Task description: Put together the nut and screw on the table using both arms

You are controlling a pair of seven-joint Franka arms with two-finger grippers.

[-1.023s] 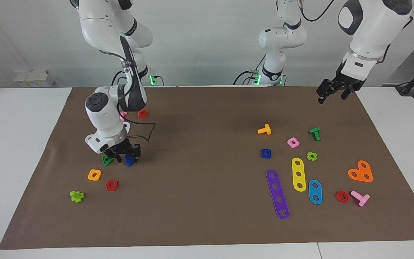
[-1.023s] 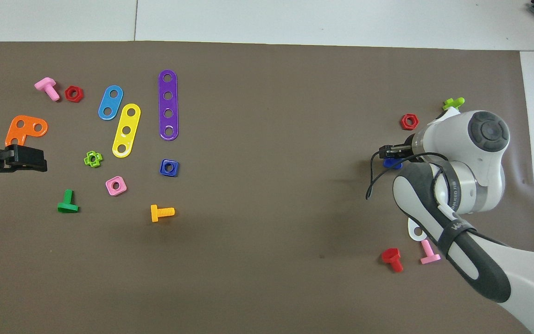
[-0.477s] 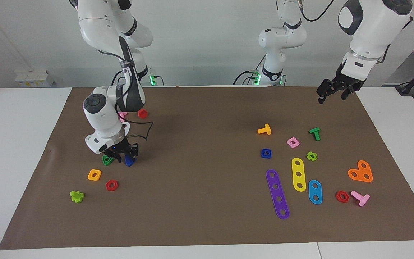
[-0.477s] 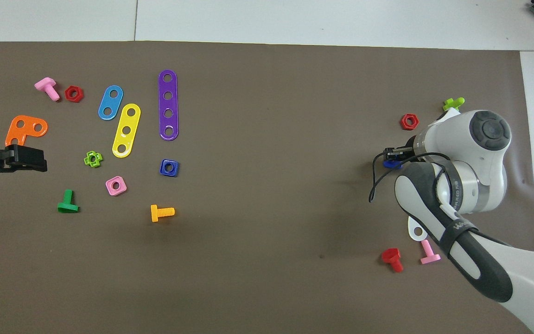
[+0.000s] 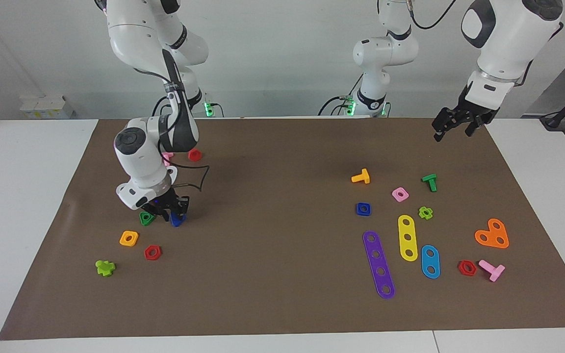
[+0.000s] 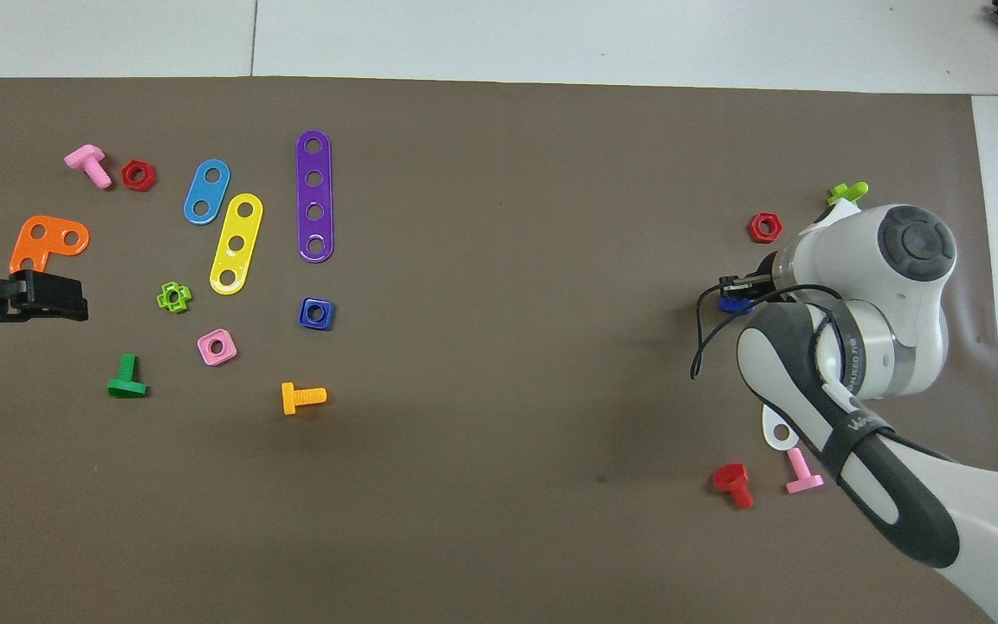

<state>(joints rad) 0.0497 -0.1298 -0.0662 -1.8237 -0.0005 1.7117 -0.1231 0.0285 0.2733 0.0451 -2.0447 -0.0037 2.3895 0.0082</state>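
The dark blue screw (image 5: 177, 221) lies on the brown sheet of the table (image 5: 282, 162) at the right arm's end, partly hidden under the wrist in the overhead view (image 6: 732, 304). My right gripper (image 5: 172, 214) is down on the sheet, shut on the screw. The dark blue square nut (image 5: 363, 209) sits flat toward the left arm's end, also seen from overhead (image 6: 316, 313). My left gripper (image 5: 453, 129) hangs open and empty over the sheet's corner near its base, well apart from the nut.
A green triangular nut (image 5: 146, 218), an orange-yellow square nut (image 5: 129, 238) and a red hex nut (image 5: 152, 252) crowd the screw. Around the blue nut lie an orange bolt (image 5: 361, 177), a pink square nut (image 5: 400, 194) and a purple strip (image 5: 378, 264).
My right gripper has closed its fingers onto the blue screw, and its wrist has shifted slightly. The left arm waits unmoved.
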